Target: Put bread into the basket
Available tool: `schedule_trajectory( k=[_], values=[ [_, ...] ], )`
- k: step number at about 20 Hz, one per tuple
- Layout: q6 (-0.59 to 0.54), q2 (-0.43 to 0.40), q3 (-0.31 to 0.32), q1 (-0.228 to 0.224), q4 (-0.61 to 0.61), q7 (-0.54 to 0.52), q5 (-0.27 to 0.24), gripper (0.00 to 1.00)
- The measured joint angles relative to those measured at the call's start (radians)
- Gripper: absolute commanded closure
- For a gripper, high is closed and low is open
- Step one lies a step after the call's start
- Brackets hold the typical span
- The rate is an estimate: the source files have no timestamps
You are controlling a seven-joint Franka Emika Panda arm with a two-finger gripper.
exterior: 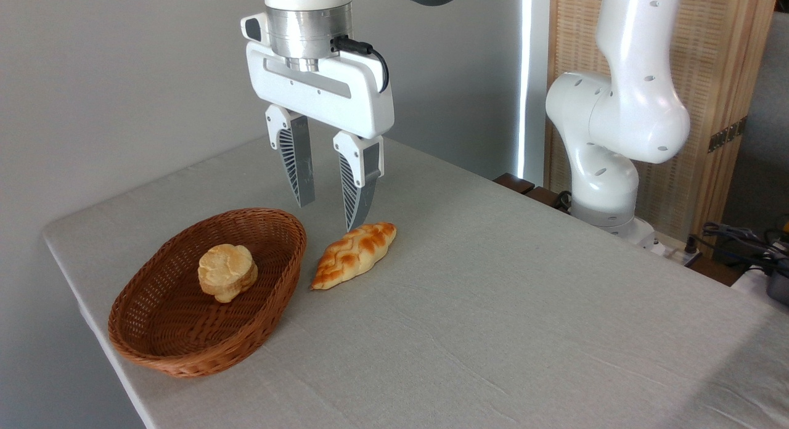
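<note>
Basket [185, 343] sitting left of the fingers [297, 164], holding one pale bun [227, 272]. Gripper [327, 216] hanging open, empty. Bread [354, 255] lying on table [524, 306] just below the right fingertip, outside the basket.

Small round pale beige bun [227, 272], layered, sits alone. Desk [493, 306] under light grey cloth, faintly creased. Plain grey wall [111, 77] behind. Slatted light wooden screen [721, 77] at right rear with metal hinge. Tangle of dark cables [739, 238] at right edge.
</note>
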Motion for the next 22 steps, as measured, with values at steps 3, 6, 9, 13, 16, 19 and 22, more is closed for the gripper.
schedule_trajectory(
  k=[3, 6, 9, 13, 16, 19, 22],
  values=[
    [0.0, 0.0, -0.001, 0.0, 0.0, 0.0, 0.0, 0.0],
    [0.0, 0.0, -0.004, 0.0, 0.0, 0.0, 0.0, 0.0],
    [0.0, 0.0, -0.004, 0.0, 0.0, 0.0, 0.0, 0.0],
    [0.0, 0.0, -0.004, -0.001, 0.0, 0.0, 0.0, 0.0],
    [-0.001, 0.0, -0.006, -0.003, 0.0, 0.0, 0.0, 0.0],
    [-0.017, 0.001, -0.007, -0.005, 0.0, 0.0, 0.0, 0.0],
    [-0.042, 0.008, -0.022, -0.011, 0.0, 0.0, 0.0, 0.0]
  ],
)
